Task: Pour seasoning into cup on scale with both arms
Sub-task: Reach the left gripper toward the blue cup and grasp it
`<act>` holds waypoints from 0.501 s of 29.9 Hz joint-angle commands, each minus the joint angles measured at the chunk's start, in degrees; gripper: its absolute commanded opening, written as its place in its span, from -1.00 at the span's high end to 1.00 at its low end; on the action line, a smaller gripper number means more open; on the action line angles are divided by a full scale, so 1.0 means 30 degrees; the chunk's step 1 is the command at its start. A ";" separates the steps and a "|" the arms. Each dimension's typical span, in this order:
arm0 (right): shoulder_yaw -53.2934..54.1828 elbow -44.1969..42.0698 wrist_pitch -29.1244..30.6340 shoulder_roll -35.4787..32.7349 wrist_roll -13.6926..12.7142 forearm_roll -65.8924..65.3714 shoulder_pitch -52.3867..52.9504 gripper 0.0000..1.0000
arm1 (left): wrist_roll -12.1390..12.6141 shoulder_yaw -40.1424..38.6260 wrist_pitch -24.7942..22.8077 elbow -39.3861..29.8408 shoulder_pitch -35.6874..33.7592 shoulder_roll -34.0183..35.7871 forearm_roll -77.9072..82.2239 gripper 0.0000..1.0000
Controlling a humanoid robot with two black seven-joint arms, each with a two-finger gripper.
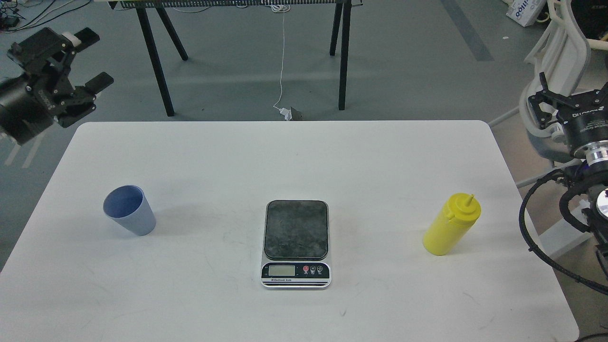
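Yellow seasoning [451, 224], pale blue cup [129, 210], seemingly mottled grey scale [296, 243].

1. A white desk [285, 156] with rounded corners fills most of the view; its surface shows faint scuffs and marks.
2. Beyond it lies a grey floor [403, 61] with a darker stripe [468, 31] running across it at the upper right.
3. A second table [247, 4] on black angled legs stands at the far side.
4. A thin white cable [283, 57] hangs down from it to a plug on the floor.
5. A white chair [560, 47] stands at the right edge.
6. Loose wires [28, 14] lie on the floor at the upper left.
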 commanded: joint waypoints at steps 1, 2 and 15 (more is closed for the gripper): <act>0.0049 0.0000 0.0000 -0.0188 0.0028 0.0000 -0.0160 -1.00 | 0.0032 0.0668 0.2062 -0.0066 0.0131 0.0152 0.5083 -0.92; 0.0049 0.0000 0.0000 -0.0217 0.0028 0.0000 -0.0189 -1.00 | 0.0061 0.0872 0.2794 0.0021 0.0160 0.0152 0.6459 -0.92; 0.0079 0.0088 0.0000 -0.0393 0.0057 0.0030 -0.0277 -1.00 | 0.0091 0.6027 0.8540 0.4824 0.0189 -0.0843 1.5466 -0.61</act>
